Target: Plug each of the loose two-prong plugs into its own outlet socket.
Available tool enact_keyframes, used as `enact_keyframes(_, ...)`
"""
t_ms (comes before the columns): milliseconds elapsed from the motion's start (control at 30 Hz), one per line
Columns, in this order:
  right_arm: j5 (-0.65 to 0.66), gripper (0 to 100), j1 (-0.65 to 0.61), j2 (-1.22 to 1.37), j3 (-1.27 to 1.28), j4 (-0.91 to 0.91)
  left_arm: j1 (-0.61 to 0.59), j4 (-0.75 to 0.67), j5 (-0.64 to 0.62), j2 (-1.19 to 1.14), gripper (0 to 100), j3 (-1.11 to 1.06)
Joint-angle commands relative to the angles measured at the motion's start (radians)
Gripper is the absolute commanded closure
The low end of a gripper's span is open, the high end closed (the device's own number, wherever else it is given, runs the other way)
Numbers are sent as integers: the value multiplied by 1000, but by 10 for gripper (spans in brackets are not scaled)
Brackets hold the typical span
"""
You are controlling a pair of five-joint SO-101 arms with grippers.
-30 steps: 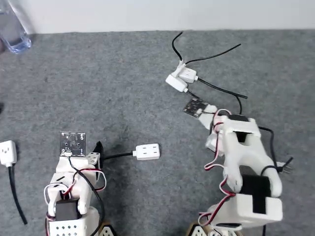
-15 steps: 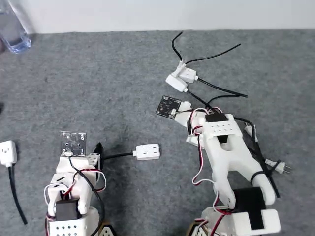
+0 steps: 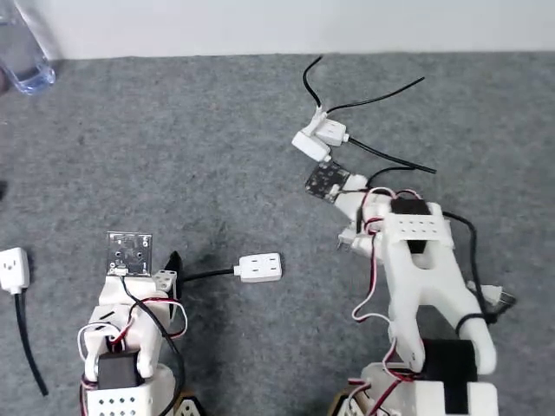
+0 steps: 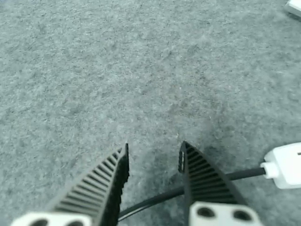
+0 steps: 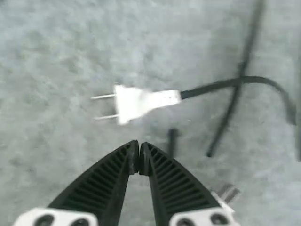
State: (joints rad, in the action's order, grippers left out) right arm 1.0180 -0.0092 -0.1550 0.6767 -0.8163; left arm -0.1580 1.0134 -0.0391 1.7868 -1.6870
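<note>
We see the left tool [image 4: 154, 146] with its fingers apart and nothing between them, low over the grey surface [image 4: 141, 70], where a black cord [image 4: 155, 200] runs under it to a white outlet socket [image 4: 286, 170] near the middle of the high view. The right tool [image 5: 139, 143] has its fingers pressed together on nothing, and a loose two-prong plug [image 5: 141, 103] lies flat just beyond the tips, apart from them. Another socket [image 3: 13, 267] sits at the high view's left edge, and two white cord ends [image 3: 321, 137] touch in its upper middle.

No readable text, labels or numbers anywhere.
</note>
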Motion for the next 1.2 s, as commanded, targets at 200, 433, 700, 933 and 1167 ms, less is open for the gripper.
enact_keyframes(200, 86, 989, 15, 220, -66, 159, 3, 2, 8, 5, 831, 2)
enact_keyframes(433, 74, 989, 8, 289, -115, 142, 6, -2, 8, 5, 831, 2)
enact_keyframes(700, 74, 989, -87, 288, -120, 50, 6, -3, 8, 5, 831, 2)
enact_keyframes(933, 17, 989, -180, 196, -118, -84, 6, -5, 8, 6, 831, 2)
enact_keyframes(1167, -37, 989, -294, 157, -114, -229, 6, -3, 8, 6, 831, 2)
